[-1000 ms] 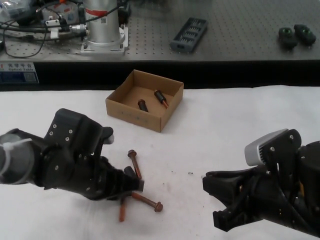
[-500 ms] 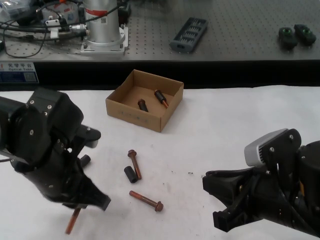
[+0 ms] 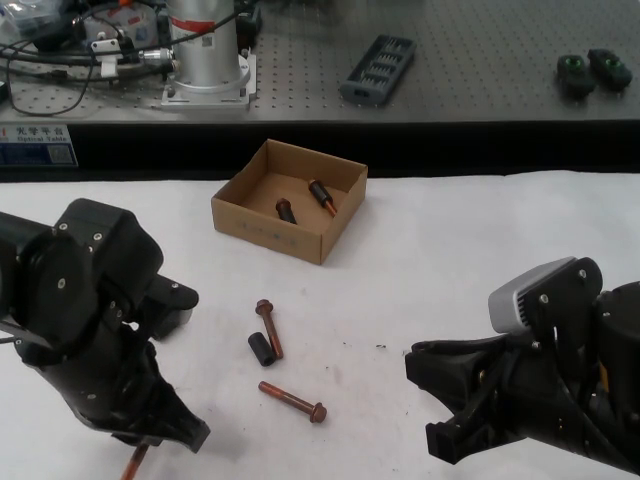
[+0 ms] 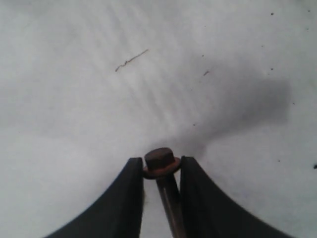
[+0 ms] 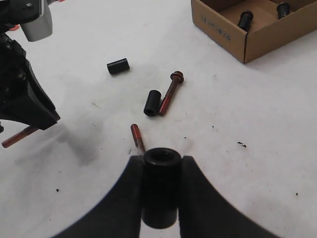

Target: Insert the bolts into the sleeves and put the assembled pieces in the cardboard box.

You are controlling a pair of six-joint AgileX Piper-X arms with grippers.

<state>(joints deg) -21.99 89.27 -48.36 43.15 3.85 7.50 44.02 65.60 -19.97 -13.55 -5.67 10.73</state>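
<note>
My left gripper [image 4: 161,166] is shut on a rusty bolt [image 4: 161,160], just below its head, above bare white cloth. From the high view that arm sits at the near left, and the bolt's shaft [image 3: 133,462] pokes out under it. At the near right, my right gripper [image 5: 161,163] is shut on a black sleeve [image 5: 161,186], bore facing outward. Between the arms lie a bolt [image 3: 268,327] touching a loose sleeve [image 3: 262,349], and another bolt [image 3: 292,401]. A further sleeve [image 5: 118,66] lies beside my left gripper. The cardboard box [image 3: 265,232] holds two assembled pieces [image 3: 285,209].
The white cloth [image 3: 450,250] covers the bench up to a black edge behind the box. Beyond that, a perforated table carries a metal post [image 3: 205,50], cables, a grey tray [image 3: 378,66] and two dark knobs [image 3: 593,70].
The left arm took one bolt from the group in the middle, lifted it and drew back toward the near left. The right arm has kept still with its sleeve.
</note>
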